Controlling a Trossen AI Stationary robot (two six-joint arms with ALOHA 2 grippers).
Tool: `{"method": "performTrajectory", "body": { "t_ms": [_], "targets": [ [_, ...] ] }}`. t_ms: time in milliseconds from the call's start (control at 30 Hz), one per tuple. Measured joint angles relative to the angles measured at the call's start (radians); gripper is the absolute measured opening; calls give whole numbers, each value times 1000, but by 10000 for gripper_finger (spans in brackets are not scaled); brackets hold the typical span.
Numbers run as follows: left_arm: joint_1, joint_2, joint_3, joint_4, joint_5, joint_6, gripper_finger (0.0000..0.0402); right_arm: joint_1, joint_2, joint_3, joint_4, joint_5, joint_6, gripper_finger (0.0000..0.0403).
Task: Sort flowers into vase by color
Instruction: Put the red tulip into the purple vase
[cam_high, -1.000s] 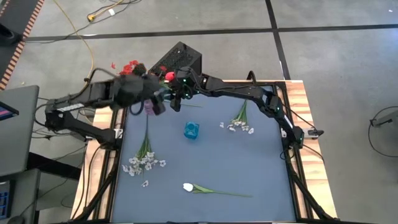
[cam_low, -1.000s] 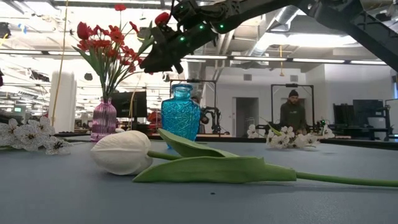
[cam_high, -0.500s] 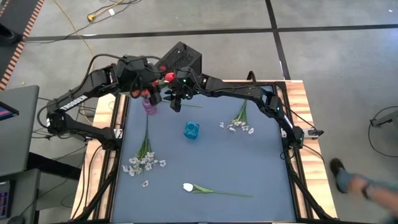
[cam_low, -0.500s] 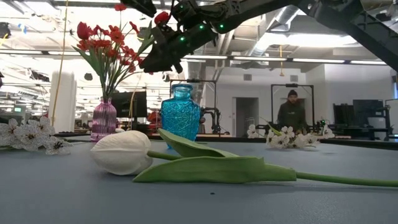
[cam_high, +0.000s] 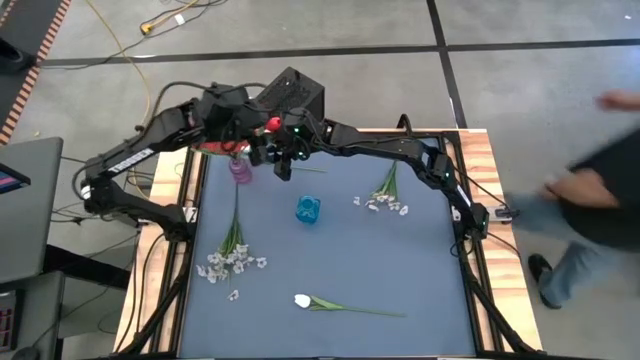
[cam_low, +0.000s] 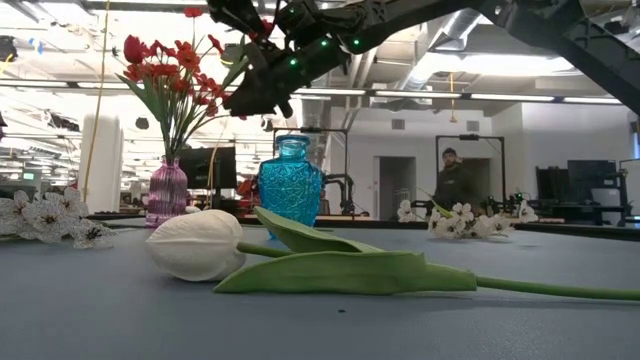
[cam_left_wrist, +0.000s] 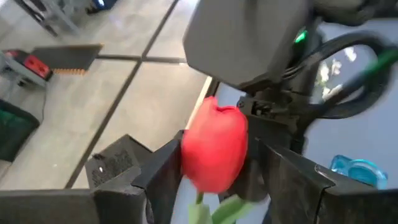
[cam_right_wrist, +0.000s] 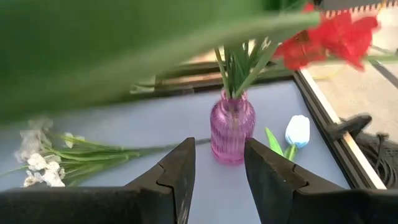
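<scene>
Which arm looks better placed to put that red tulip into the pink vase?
Probably the left. The left gripper is open with the red tulip between its fingers, close by the pink vase. The right gripper is already near the vase too.

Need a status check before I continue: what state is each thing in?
left gripper: open around the red tulip bud.
right gripper: partly open.
red tulip: held aloft.
pink vase: upright, holding red flowers.
blue vase: upright, empty.
white tulip: lying on table.
white sprays: lying on table.
</scene>
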Motion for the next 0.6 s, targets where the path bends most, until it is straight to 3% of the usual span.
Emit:
{"method": "performTrajectory", "body": {
  "t_ms": [367, 600],
  "targets": [
    [0, -4, 0, -2, -13, 1, 192, 5, 0, -1, 3, 0, -2, 164],
    [0, -9, 0, -4, -56, -6, 94, 5, 0, -1, 4, 0, -4, 164]
  ]
}}
